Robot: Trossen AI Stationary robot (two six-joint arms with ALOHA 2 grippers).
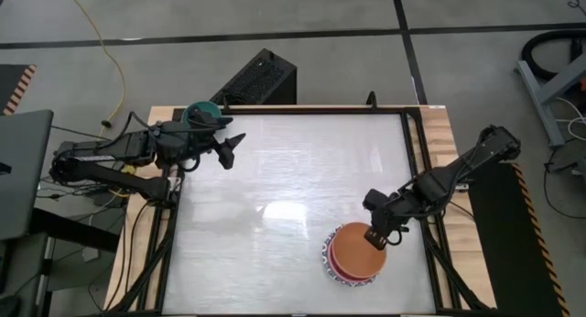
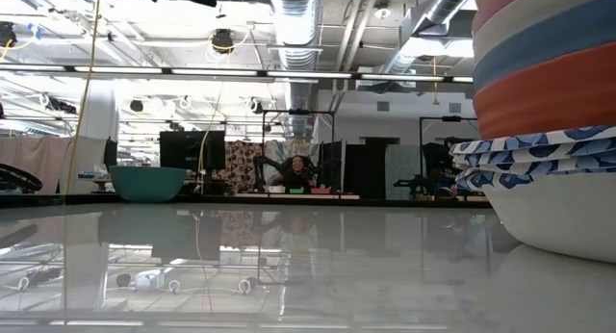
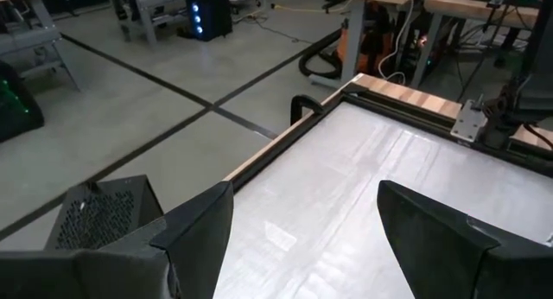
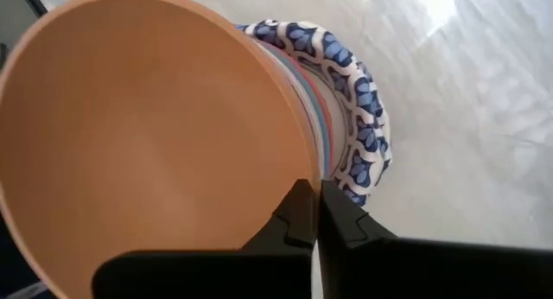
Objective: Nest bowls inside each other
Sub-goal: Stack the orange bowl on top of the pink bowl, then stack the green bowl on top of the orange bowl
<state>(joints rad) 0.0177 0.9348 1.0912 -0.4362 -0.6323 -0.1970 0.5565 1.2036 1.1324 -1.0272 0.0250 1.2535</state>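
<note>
Orange bowl (image 4: 147, 135) topping stack, rim pinched by right tool (image 1: 375, 235) for nesting; left tool (image 1: 229, 148) wide, idle.

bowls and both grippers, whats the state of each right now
orange bowl: top of the stack, right gripper's fingers at its rim
stack of bowls: nested, upright, near the table's right edge
teal bowl: alone, upright, far left corner, not nested
left gripper: open, empty, beside the teal bowl
right gripper: shut on the orange bowl's rim
</note>
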